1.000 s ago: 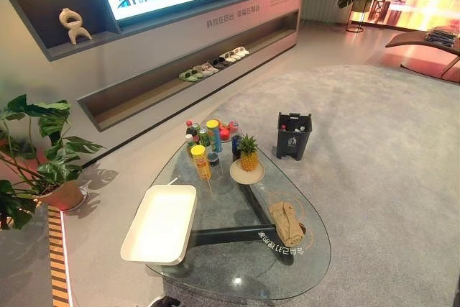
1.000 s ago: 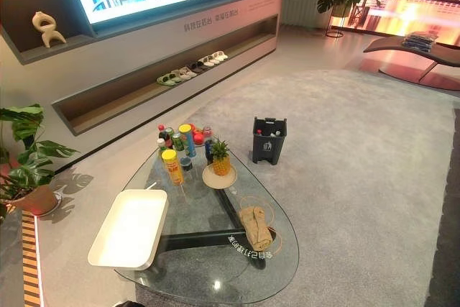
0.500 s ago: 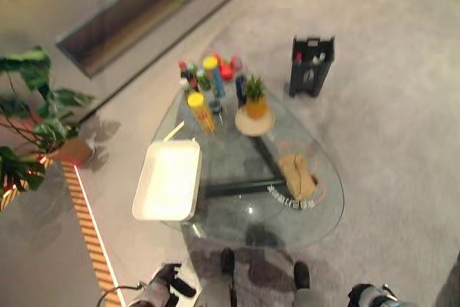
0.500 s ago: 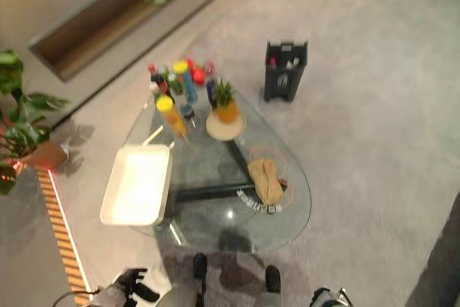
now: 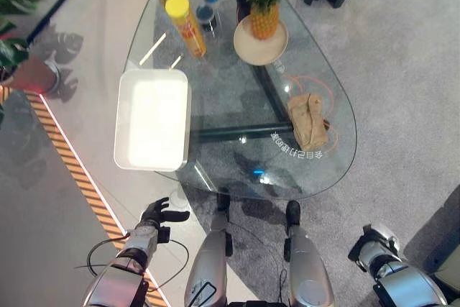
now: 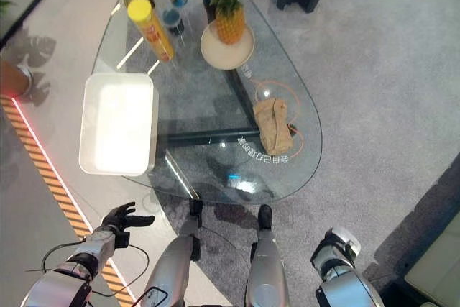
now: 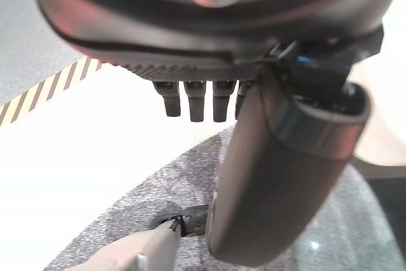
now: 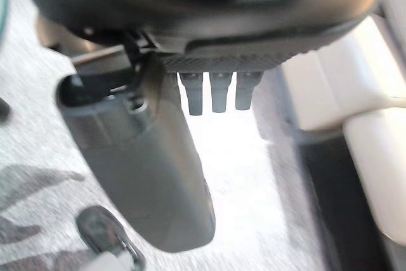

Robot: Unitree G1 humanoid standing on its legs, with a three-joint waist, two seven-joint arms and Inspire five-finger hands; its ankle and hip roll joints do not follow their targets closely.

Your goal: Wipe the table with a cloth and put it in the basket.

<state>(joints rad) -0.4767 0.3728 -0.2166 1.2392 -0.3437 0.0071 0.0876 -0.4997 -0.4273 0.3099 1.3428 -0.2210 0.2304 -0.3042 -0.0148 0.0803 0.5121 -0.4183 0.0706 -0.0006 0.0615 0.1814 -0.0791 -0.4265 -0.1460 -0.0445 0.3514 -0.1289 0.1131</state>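
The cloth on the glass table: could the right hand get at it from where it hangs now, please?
Probably yes: the cloth lies bare near the table's right edge, nothing on it, and the right hand hangs low on that side.

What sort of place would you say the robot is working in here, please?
Probably a living-room or showroom lounge: a low glass coffee table on grey carpet, a pineapple on a plate, and a potted plant beside it.

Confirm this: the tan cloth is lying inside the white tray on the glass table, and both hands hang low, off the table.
Wrong on one point. In the left eye view the tan cloth lies on the bare glass table, over toward the right side, apart from the white tray, which holds nothing. The rest stands: the left hand and right hand hang low, off the table.
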